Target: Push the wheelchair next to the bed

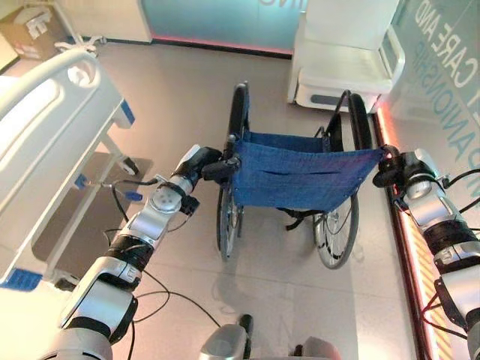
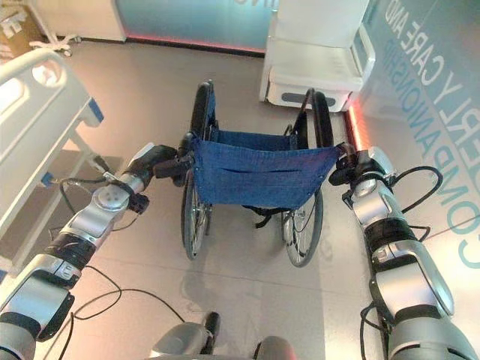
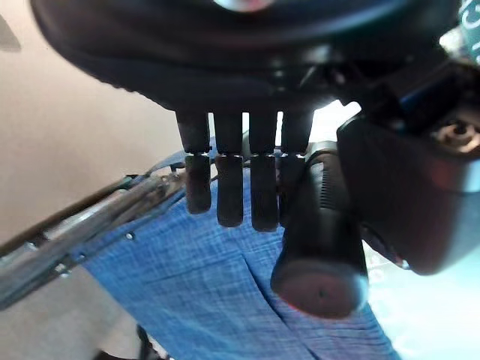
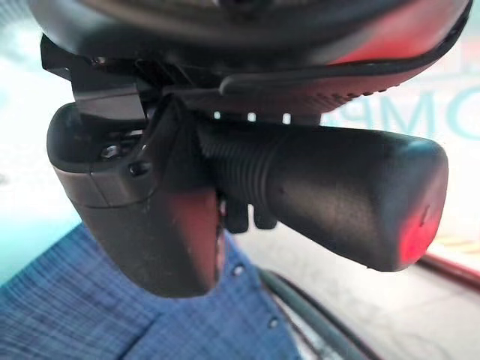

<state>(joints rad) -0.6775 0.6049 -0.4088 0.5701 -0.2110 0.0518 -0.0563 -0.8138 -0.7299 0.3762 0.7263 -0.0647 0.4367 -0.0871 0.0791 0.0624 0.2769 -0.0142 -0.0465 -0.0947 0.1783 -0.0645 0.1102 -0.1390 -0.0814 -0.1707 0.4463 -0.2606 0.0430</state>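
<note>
Wheelchair: the folding wheelchair with a blue cloth back and large black spoked wheels (image 1: 300, 176) stands at the centre of the head views, its back turned to the robot, on a pale glossy floor (image 1: 172, 90).
Left robot hand: the left robot hand (image 1: 212, 166) is at the chair's 9 o'clock edge, its fingers (image 3: 240, 180) curled over the black ribbed push handle (image 3: 321, 247) with the thumb on the far side.
Right robot hand: the right robot hand (image 1: 391, 166) is at the chair's 3 o'clock edge, wrapped round the other black push handle (image 4: 337, 187), thumb pressed across it.
Bed: the white hospital bed with moulded side rail and blue corner tabs (image 1: 52, 127) lies at 9 o'clock, well apart from the chair, with bare floor between them.
Ahead: a white boxy chair-like unit (image 1: 341, 60) sits at 12 to 1 o'clock, just beyond the chair's wheels.
Right edge: a glass wall with large lettering (image 2: 435, 90) and a glowing red floor strip (image 1: 412, 255) run close along 3 o'clock.
Far corner: a brown cardboard box (image 1: 30, 30) at 10 o'clock.
Open room: floor towards 10 to 11 o'clock, between bed and white unit.
</note>
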